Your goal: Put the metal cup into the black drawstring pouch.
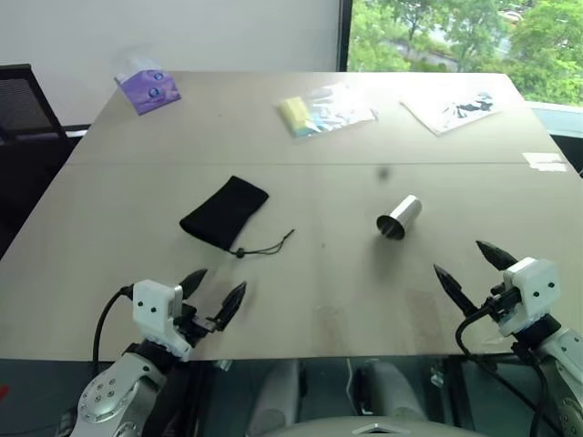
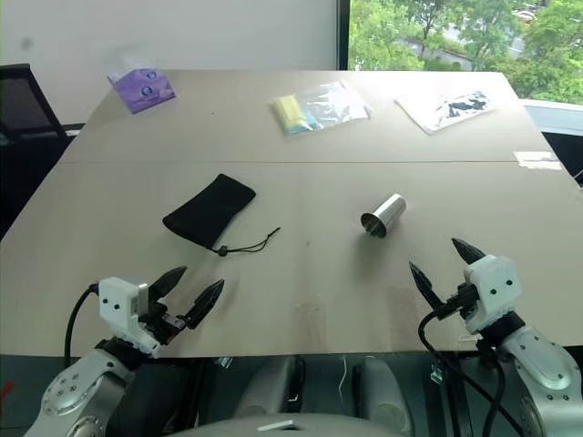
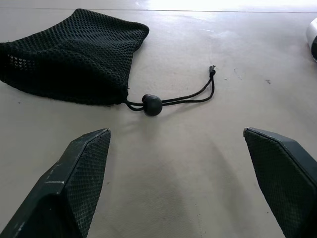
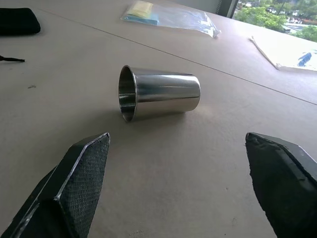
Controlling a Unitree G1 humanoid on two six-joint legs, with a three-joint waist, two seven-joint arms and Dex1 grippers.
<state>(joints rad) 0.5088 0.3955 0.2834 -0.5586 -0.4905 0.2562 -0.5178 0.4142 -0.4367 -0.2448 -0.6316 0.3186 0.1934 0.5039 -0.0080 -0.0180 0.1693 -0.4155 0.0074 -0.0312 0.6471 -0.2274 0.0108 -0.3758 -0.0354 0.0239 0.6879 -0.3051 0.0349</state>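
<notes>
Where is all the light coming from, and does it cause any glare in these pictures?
Left eye view: daylight comes from the window at the far right, washing out the table near it. Right wrist view: the metal cup mirrors its surroundings. Left wrist view: bright glare along the far tabletop beyond the black drawstring pouch.

You see on the table point(image 1: 109, 300) a purple packet point(image 1: 148, 88) at eleven o'clock, a clear bag point(image 1: 326, 109) at twelve, a printed sheet point(image 1: 453, 109) at one.

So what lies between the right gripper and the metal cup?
Nothing: only bare table between the right gripper and the metal cup, seen in the right wrist view.
</notes>
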